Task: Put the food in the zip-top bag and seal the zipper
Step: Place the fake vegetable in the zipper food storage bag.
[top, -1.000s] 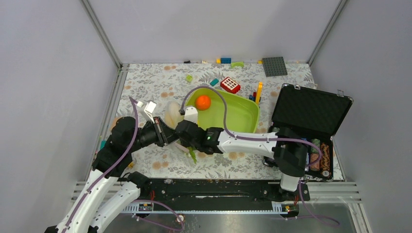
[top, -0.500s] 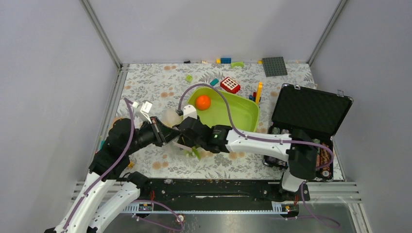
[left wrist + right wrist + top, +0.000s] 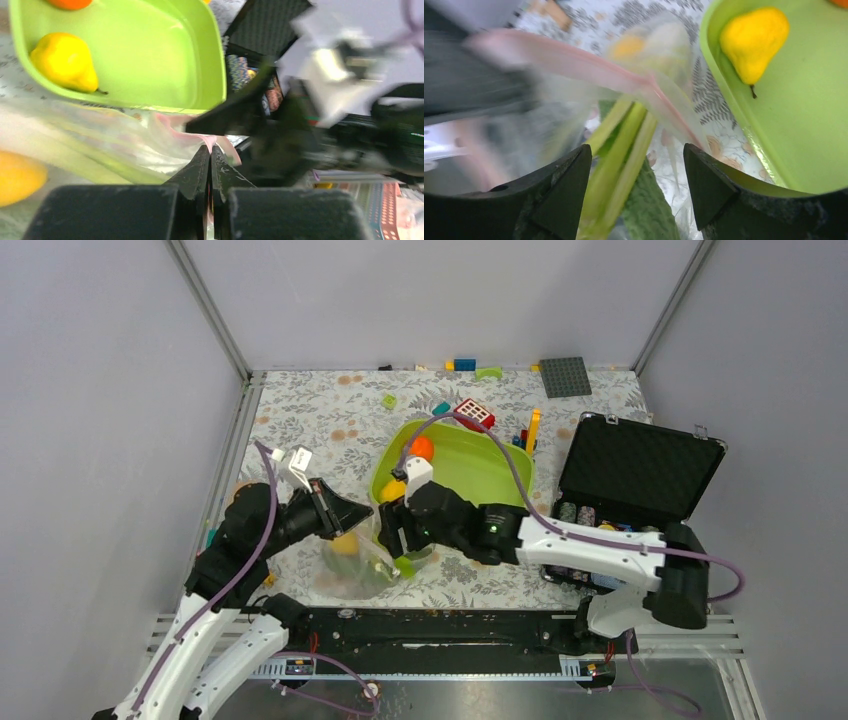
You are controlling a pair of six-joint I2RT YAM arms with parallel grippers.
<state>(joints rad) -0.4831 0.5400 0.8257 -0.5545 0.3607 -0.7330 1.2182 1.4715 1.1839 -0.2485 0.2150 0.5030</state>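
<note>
Zip-top bag (image 3: 355,562): clear floppy plastic, pinkish zipper (image 3: 574,64).

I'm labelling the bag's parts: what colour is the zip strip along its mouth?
Pale pink; the zipper shows best in the right wrist view.

your table cloth (image 3: 320,420) is white with a grey leaf and orange blossom print, and the tray (image 3: 500,485) is lime green, with an orange-red fruit (image 3: 421,448) at its 11 o'clock and a yellow pear (image 3: 754,42). your zip-top bag (image 3: 335,575) is clear with a pale pink zipper (image 3: 574,65); the bagged fruit (image 3: 17,177) is yellow, the leek (image 3: 624,150) pale green, the cucumber (image 3: 649,212) dark green. at the tray's 3 o'clock, the case (image 3: 640,475) is black.
</note>
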